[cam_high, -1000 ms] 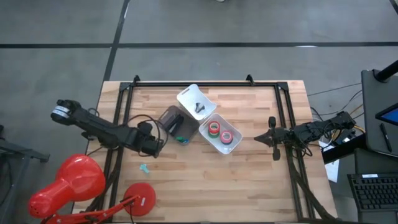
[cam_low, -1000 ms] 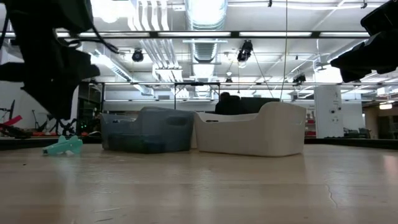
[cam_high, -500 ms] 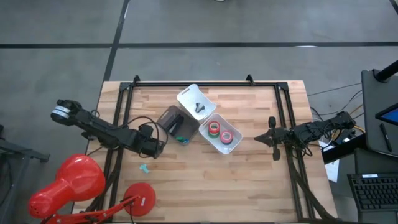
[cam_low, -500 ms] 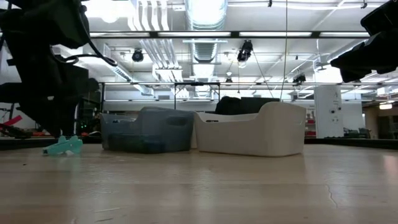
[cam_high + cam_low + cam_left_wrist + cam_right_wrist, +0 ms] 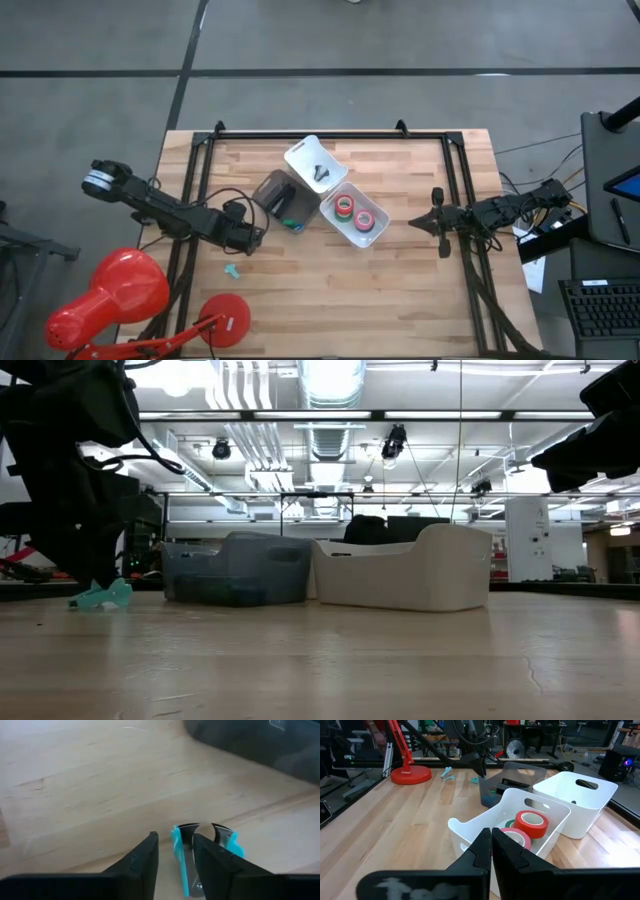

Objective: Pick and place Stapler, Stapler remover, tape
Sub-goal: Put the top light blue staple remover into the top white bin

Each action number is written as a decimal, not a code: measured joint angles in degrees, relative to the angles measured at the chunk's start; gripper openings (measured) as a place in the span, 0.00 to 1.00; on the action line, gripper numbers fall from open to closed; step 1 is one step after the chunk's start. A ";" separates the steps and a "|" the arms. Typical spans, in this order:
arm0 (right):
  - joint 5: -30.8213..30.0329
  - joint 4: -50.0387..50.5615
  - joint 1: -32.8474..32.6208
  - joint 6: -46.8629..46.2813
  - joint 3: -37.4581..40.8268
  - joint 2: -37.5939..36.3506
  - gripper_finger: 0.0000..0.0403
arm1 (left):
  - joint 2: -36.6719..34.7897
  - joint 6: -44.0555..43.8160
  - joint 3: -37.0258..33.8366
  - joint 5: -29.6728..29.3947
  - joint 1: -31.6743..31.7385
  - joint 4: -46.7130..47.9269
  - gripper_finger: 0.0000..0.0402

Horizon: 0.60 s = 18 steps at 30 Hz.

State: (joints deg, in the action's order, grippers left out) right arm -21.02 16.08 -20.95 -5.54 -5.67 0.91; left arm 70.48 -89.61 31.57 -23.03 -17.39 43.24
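Left hand point(image 5: 172, 857): lowered over the teal staple remover point(image 5: 182, 857) on the worktop point(image 5: 400, 290), fingers parted astride one teal handle, not clamped. Grey bin point(image 5: 282, 196): placed centrally. White bin point(image 5: 358, 220): red and pink tape point(image 5: 353, 210) is held inside. Right hand point(image 5: 437, 222): closed, empty, parked right of the bins.

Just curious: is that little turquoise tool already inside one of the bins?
No, the turquoise tool lies on the bare table, apart from the bins, by the left gripper.
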 joint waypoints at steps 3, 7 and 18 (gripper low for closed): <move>0.00 0.00 0.00 0.00 0.00 0.00 0.02 | 0.00 0.15 0.00 -0.04 0.00 0.01 0.25; 0.00 0.00 0.00 0.00 0.00 -0.01 0.02 | 0.00 0.14 0.00 0.05 0.00 -0.13 0.15; 0.00 0.00 0.00 0.00 0.00 0.00 0.02 | -0.02 3.13 0.05 0.04 -0.07 -5.37 0.03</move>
State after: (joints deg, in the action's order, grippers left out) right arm -21.02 16.08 -20.95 -5.54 -5.67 0.91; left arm 70.46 -86.48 31.63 -22.99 -17.45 37.88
